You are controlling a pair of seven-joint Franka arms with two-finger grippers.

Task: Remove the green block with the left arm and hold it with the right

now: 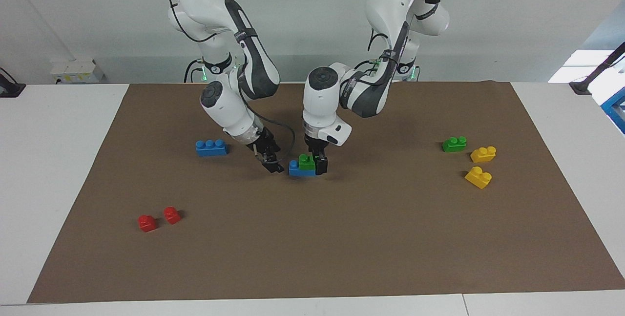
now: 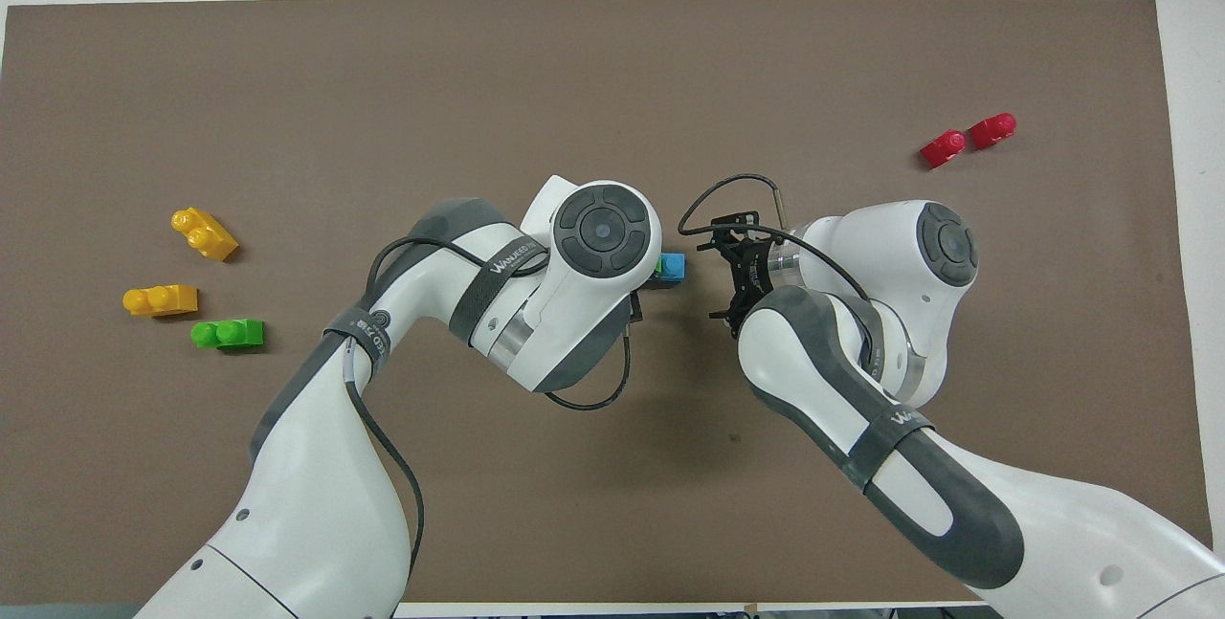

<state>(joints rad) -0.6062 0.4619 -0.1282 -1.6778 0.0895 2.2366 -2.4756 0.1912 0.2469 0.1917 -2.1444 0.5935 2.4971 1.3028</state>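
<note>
Two white arms lean over the middle of the brown mat (image 1: 390, 238), which covers most of the table (image 1: 58, 169). The left gripper (image 1: 318, 163) is down at the green block (image 1: 306, 161), which sits pressed on top of a blue brick (image 1: 299, 169) in the centre of the mat; its dark fingers stand at the end of the stack toward the left arm's side, touching or almost touching, but I cannot tell if they are already closed on the block. The right gripper (image 1: 272, 162) is low just beside the free end of the blue brick, apart from it, and its fingers seem to be spread. From above only a corner of the blue brick (image 2: 673, 267) shows past the left wrist. The green block looks like hard hollow plastic, so I judge it light, stiff and a little slippery, not fragile; the studs hold it by friction. The best hold is probably on its two flat side walls, while the right gripper clamps the blue brick under it. Other bricks lie well apart: a second blue one (image 1: 211, 147), a second green one (image 1: 454, 144), two yellow ones (image 1: 482, 154) and two red ones (image 1: 158, 218)
</note>
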